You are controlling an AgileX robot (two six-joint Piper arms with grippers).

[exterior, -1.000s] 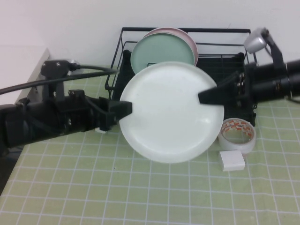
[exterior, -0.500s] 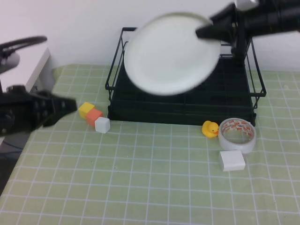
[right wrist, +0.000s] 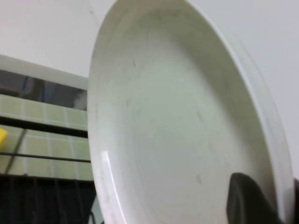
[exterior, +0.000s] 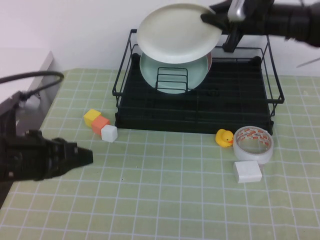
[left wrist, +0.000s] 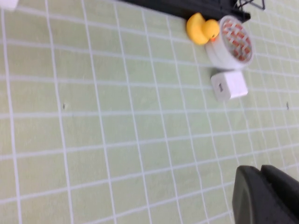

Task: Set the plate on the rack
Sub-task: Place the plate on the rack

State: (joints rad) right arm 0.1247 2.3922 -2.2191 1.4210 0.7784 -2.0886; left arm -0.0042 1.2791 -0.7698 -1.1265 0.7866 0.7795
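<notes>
The plate (exterior: 175,34) is pinched at its rim by the right gripper (exterior: 214,19) and held tilted above the back of the rack (exterior: 240,102), over the mint green plate (exterior: 170,75). Stiff, smooth and breakable it looks; a rim hold is judged slip-prone. The left gripper (exterior: 82,156) is parked well above the mat; it is shut, empty.

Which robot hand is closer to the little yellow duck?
Right, though not by much. The duck sits in front of the rack; the right gripper holds the plate above the rack, while the left gripper hovers well above the mat, far left.
</notes>
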